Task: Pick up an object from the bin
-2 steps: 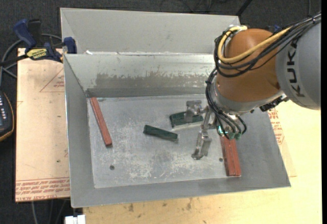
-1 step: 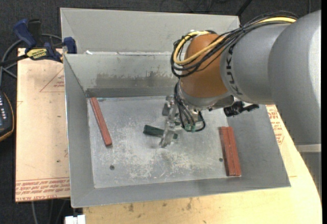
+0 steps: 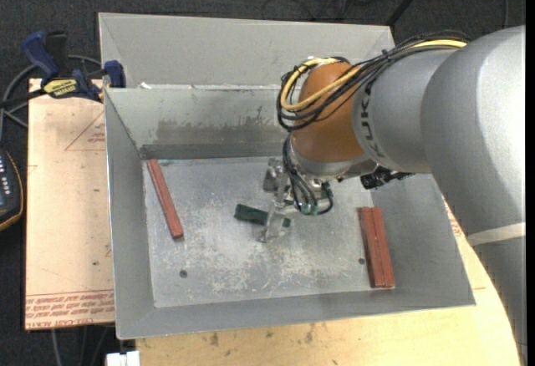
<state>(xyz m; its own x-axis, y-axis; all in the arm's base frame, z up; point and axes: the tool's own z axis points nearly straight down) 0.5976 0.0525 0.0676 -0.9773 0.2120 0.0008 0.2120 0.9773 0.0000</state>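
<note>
The gripper [image 3: 276, 226] is hanging low in the middle of the bin [image 3: 209, 272], right at a small dark green block [image 3: 248, 213], so it's probably lining up the grab. Can't tell if it's open or closed. Next it's needing a clean squeeze and a straight lift. The left bar [image 3: 165, 198] and right bar [image 3: 376, 246], both reddish-brown, are lying well apart.

One camera looks down on the grey bin [image 3: 251, 277] from above, tilted toward its far wall. My arm [image 3: 443, 105] reaches in from the right, near the lens.
</note>
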